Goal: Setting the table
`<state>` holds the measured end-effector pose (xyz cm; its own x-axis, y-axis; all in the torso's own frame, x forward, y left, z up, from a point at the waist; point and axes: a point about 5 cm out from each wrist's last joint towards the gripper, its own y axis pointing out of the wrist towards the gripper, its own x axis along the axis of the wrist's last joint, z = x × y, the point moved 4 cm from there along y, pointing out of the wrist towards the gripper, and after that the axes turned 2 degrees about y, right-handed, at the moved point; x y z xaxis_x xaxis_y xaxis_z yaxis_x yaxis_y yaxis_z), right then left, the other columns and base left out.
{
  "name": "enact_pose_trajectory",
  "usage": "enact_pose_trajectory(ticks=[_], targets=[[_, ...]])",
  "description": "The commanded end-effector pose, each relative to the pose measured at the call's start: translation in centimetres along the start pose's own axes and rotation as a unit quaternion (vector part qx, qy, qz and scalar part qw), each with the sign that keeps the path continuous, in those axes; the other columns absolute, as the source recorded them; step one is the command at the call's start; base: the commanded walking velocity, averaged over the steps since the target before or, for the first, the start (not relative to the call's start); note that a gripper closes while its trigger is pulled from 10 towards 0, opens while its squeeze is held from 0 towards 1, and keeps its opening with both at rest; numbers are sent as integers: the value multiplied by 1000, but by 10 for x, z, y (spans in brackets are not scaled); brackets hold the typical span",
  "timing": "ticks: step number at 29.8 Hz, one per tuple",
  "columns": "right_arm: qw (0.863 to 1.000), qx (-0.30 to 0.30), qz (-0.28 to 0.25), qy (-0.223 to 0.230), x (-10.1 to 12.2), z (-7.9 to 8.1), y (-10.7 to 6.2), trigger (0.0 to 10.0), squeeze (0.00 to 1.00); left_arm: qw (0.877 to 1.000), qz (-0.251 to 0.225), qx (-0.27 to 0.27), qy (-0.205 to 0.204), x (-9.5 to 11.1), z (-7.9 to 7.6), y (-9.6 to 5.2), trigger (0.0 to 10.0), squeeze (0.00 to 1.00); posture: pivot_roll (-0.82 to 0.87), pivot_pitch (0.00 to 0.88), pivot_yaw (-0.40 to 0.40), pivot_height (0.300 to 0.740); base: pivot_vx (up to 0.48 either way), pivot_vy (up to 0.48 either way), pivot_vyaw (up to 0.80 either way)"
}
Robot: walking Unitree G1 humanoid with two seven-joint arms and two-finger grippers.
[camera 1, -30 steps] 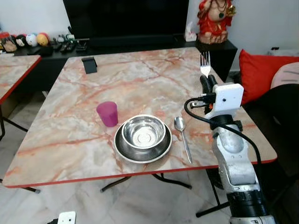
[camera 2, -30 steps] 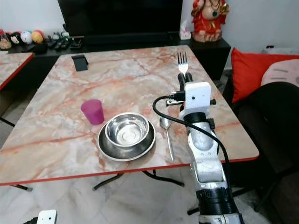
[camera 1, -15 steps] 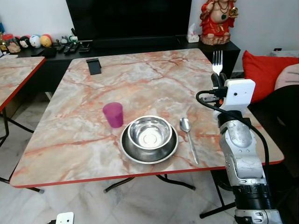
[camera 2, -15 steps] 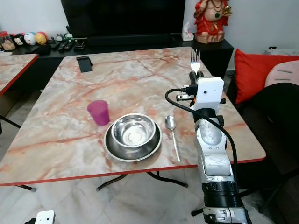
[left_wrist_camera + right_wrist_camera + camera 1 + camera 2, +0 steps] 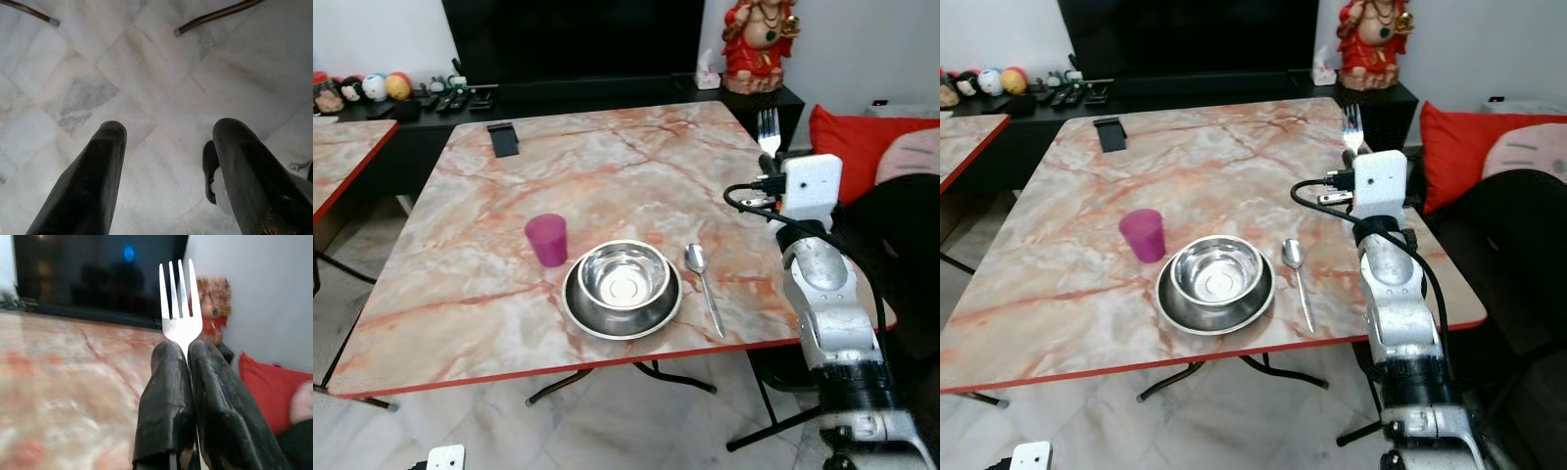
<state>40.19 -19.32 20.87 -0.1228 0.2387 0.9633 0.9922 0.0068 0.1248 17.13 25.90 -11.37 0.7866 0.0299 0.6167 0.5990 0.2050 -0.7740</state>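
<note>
A silver fork (image 5: 769,128) lies about level, tines forward, in my right gripper (image 5: 768,162), which is shut on it above the table's right edge. In the right wrist view the two black fingers (image 5: 168,396) pinch the fork (image 5: 178,308) at its neck. On the marble table (image 5: 509,196) near the front edge sits a steel bowl (image 5: 623,277) on a steel plate (image 5: 579,313). A spoon (image 5: 702,282) lies to the plate's right, and a pink cup (image 5: 547,240) stands to its left. My left gripper (image 5: 166,161) hangs open over the floor.
A black phone stand (image 5: 501,138) rests at the table's far left. A red cushion (image 5: 847,142) and dark seat are right of the table. A TV cabinet with a red statue (image 5: 759,44) runs behind. A second table (image 5: 342,157) is at far left.
The camera has shifted, so the whole scene has slid. My right gripper still holds the fork about level by the table's right edge. The dishes have not moved.
</note>
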Motion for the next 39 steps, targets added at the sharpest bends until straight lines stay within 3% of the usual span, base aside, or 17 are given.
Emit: enact_pose_trajectory(ticks=[1, 4, 8, 13, 17, 21, 29, 39], targets=[[998, 24, 64, 11, -16, 6, 8, 10000, 0, 1000, 8, -2, 7, -3, 1, -1, 10000, 0, -126, 0, 76, 732, 0, 0, 0], [994, 31, 109, 9, -31, 9, 11, 10000, 0, 1000, 8, -3, 9, -3, 1, 0, 10000, 0, -126, 0, 78, 732, 0, 0, 0], [986, 33, 152, 61, -48, 18, 10, 10000, 0, 1000, 7, -2, 10, -1, 1, 0, 10000, 0, -120, 0, 79, 732, 0, 0, 0], [977, 52, 187, 88, -60, 30, 8, 10000, 0, 1000, 6, -1, 10, 1, 1, 1, 10000, 0, -121, 0, 83, 732, 0, 0, 0], [973, 53, 206, 89, -68, 31, 7, 10000, 0, 999, -41, -11, 13, 24, -9, 5, 10000, 0, -121, 0, 82, 732, 0, 0, 0], [963, 58, 240, 108, -85, 41, 2, 10000, 0, 1000, -14, -6, 10, 11, -4, 3, 10000, 0, -119, 0, 84, 732, 0, 0, 0], [956, 59, 262, 122, -98, 49, -1, 10000, 0, 1000, 10, 0, 10, -1, 2, 1, 10000, 0, -115, 0, 85, 732, 0, 0, 0], [960, 38, 254, 111, -98, 48, 3, 10000, 0, 1000, 17, 2, 10, -6, 6, -1, 10000, 0, -111, 0, 88, 732, 0, 0, 0]])
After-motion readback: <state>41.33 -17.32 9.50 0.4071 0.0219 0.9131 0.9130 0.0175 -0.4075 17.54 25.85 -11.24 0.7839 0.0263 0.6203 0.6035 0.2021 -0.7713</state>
